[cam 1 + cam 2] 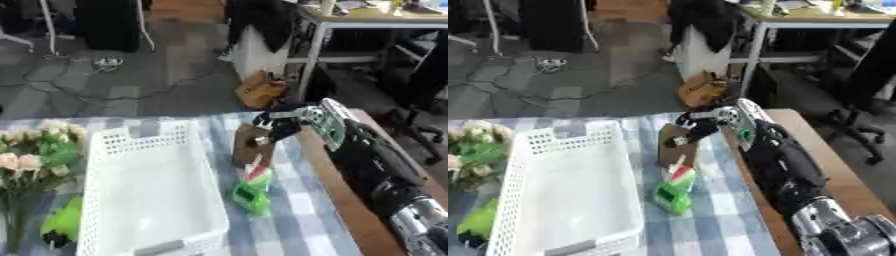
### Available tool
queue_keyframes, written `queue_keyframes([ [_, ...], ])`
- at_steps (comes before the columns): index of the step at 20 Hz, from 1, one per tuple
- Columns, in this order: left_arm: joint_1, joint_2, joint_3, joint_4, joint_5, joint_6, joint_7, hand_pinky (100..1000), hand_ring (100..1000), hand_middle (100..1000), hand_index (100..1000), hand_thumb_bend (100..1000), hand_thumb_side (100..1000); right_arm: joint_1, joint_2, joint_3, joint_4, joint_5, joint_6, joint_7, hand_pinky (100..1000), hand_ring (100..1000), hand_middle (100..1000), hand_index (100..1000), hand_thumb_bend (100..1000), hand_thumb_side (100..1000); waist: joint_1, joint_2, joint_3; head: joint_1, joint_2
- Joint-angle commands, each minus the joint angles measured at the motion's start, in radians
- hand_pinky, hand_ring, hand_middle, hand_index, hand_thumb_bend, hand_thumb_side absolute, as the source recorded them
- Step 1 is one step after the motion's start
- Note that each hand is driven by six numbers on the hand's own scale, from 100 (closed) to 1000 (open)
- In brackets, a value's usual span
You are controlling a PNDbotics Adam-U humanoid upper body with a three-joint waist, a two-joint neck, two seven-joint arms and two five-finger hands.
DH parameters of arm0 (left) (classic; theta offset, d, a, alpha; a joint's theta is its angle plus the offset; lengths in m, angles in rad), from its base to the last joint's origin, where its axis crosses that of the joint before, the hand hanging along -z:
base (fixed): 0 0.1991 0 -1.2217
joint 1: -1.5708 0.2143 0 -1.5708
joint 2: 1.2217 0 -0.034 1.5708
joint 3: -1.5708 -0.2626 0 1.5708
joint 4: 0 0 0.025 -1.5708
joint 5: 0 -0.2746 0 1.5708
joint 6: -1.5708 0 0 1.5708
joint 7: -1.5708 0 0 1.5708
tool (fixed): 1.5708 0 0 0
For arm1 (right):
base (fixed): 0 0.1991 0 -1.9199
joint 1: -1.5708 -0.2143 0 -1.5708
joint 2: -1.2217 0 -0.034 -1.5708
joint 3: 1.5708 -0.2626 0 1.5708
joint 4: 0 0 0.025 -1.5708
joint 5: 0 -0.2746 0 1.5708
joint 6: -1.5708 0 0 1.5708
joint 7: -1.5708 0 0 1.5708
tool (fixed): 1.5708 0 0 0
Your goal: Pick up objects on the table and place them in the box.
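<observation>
1. Starting at the left edge, a bunch of pale flowers (31,150) with green leaves lies on the checked table (302,210), and below it sits a bright green thing (61,220) with a dark part at its lower end; I cannot make out what it is. Both are outside the box, so by my reading they may be left to collect.
2. Next comes the white perforated box (149,190), standing just beside the flowers. Nothing shows inside it; the floor of it looks bare white, so I judge the task to be at its beginning, with no object placed yet.
3. Just right of the box stands a brown block-like object (249,145), upright on the table. Below it lie a small red, white and green piece (259,175) and a green toy-like object (251,197), close together and near the box's right wall.
4. Farther right, the right robot hand (280,125) reaches in along the table's wooden edge, its fingers curled at the top of the brown object; it appears to be grasping it, though the contact is blurred.
5. No left robot hand shows in either view.
</observation>
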Motion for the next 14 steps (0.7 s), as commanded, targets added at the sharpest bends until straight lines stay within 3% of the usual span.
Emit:
queue_keyframes([
  [1, -0.024, 0.002, 0.003, -0.013, 0.006, -0.005, 0.000, 757, 952, 885, 917, 100, 784, -0.019, -0.041, -0.011, -0.021, 0.012, -0.005, -0.017, 986, 1000, 967, 1000, 644, 799, 0.019, 0.004, 0.002, -0.010, -0.026],
  [14, -0.032, 0.001, 0.003, -0.013, 0.009, -0.007, -0.001, 757, 953, 884, 916, 100, 783, -0.019, -0.058, -0.020, -0.015, 0.006, -0.019, -0.049, 979, 1000, 966, 1000, 635, 814, 0.021, 0.019, 0.005, -0.033, -0.052],
])
